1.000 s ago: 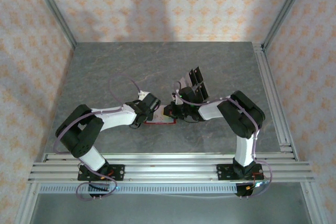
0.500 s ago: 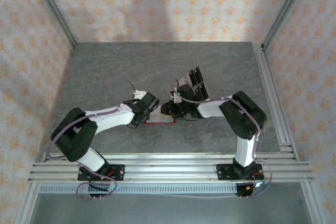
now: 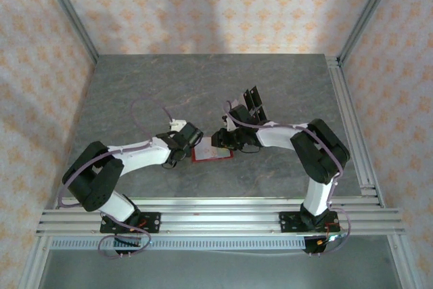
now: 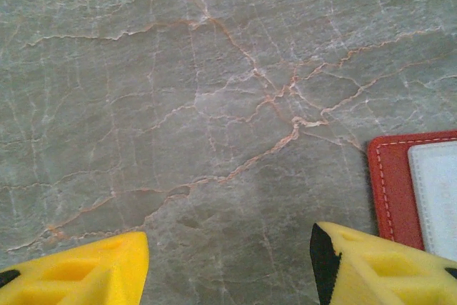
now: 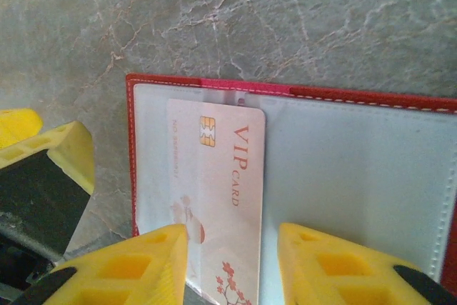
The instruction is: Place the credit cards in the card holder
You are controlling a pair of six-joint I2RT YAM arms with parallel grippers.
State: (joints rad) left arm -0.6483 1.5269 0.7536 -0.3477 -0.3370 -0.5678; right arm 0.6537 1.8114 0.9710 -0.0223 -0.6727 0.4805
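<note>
The red card holder (image 3: 211, 154) lies open on the grey table between the two arms. In the right wrist view its pale inner pocket (image 5: 357, 176) shows, with a pale pink credit card (image 5: 218, 176) marked VIP lying flat on the left half. My right gripper (image 5: 232, 251) hovers open over the near end of that card, its left finger overlapping the card's edge. My left gripper (image 4: 228, 266) is open over bare table, just left of the card holder's corner (image 4: 391, 183). Dark credit cards (image 3: 252, 102) lie behind the right gripper (image 3: 220, 140).
The marble-patterned table (image 3: 135, 86) stretches wide behind and to both sides of the arms. Aluminium rails (image 3: 352, 120) run along the right edge and the near edge. Patterned walls close the back and sides. The left gripper's finger (image 5: 43, 155) stands close to the card holder's left edge.
My right gripper has opened and let go of the pink card, which now rests on the card holder. Both grippers and the card holder have shifted slightly.
</note>
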